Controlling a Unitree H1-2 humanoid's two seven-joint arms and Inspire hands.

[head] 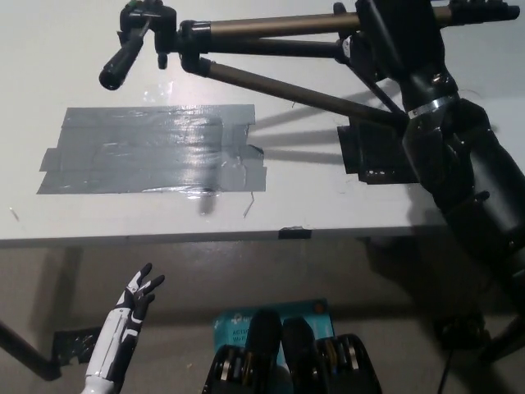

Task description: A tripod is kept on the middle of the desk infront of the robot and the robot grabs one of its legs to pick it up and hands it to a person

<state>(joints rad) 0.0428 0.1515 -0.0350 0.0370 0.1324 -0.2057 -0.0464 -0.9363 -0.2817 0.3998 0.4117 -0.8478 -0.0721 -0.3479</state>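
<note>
Item: tripod (271, 49) — at 12 o'clock, held up above the desk (344, 205), head end toward 10, legs running to 1
R hand (394, 41) — at 1 o'clock, closed round a leg, grip partly hidden
L hand (139, 295) — at 7, below desk edge, fingers spread, holding nothing
Tape patch (152, 152) — at 10, flat
Risks for you: grip sits far from the heavy head, so it may droop, twist in the hand or slip; legs could splay; no person in view yet
</note>
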